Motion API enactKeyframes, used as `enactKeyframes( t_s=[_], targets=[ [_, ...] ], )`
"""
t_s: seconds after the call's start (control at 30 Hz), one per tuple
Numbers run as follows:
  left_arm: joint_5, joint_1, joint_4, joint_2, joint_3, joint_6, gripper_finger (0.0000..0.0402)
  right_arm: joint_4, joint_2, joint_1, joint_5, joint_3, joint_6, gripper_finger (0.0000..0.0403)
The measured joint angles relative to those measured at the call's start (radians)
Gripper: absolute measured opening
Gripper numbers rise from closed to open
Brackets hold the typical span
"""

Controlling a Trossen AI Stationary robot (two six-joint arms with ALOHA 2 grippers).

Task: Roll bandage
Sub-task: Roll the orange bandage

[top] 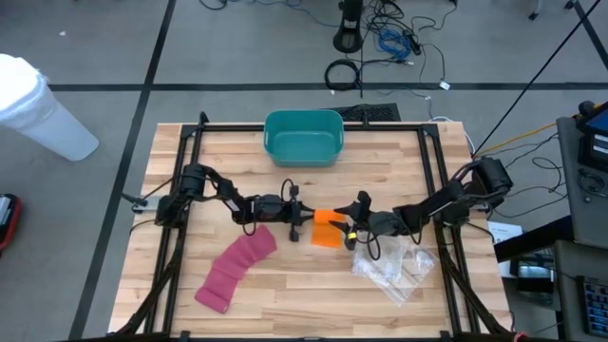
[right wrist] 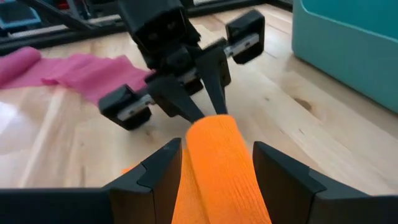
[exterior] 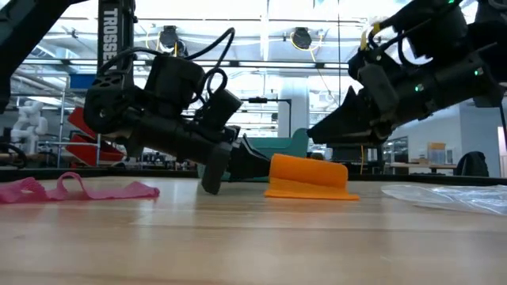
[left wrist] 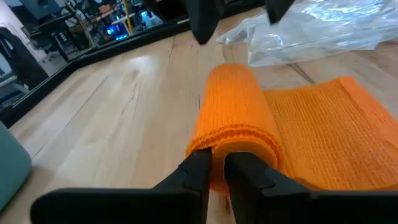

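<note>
Both arms are down at the middle of the wooden table (top: 190, 304), nose to nose over the orange bandage (top: 327, 229). The bandage lies flat on the wood for part of its length, and one end of it is curled into a roll that stands up above the flat strip. The left gripper (left wrist: 217, 167) comes in low from its side, and its two fingers sit nearly together, a thin gap between them, right at the end of the roll, touching its edge; whether they pinch a layer of cloth there I cannot tell. Opposite, the right gripper (right wrist: 217, 165) has its fingers spread apart with the roll lying between them, one finger on either side, and it straddles the roll rather than squeezing it. From table height the two grippers meet just above the orange hump, the left one tipped down to the wood. Off to the left arm's side a pink bandage (top: 235, 272) lies unrolled in a loose curve, well apart from the action. Near the right arm a crumpled clear plastic bag (top: 391, 269) rests on the table, close to the flat end of the orange strip. At the far edge sits a teal bin (top: 303, 136).
</note>
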Motion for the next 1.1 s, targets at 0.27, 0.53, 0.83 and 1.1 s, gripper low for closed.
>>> enactKeyframes(
  t_s=[0.27,0.53,0.83,1.1],
  targets=[
    [-0.014,-0.001,-0.056,0.000,0.023,-0.051,0.0127,0.003,0.018,-0.027,-0.054,0.000,0.001,0.0183],
    [-0.020,-0.001,-0.125,-0.043,0.021,-0.017,0.0160,0.005,0.007,-0.039,-0.051,0.000,-0.026,0.0183],
    [-0.019,0.002,-0.154,-0.048,0.022,-0.014,0.0160,-0.004,0.007,-0.054,-0.055,0.000,-0.024,0.0183],
    [-0.030,-0.009,-0.151,-0.048,0.022,-0.001,0.0159,-0.002,0.007,-0.054,-0.055,0.000,-0.020,0.0183]
  ],
)
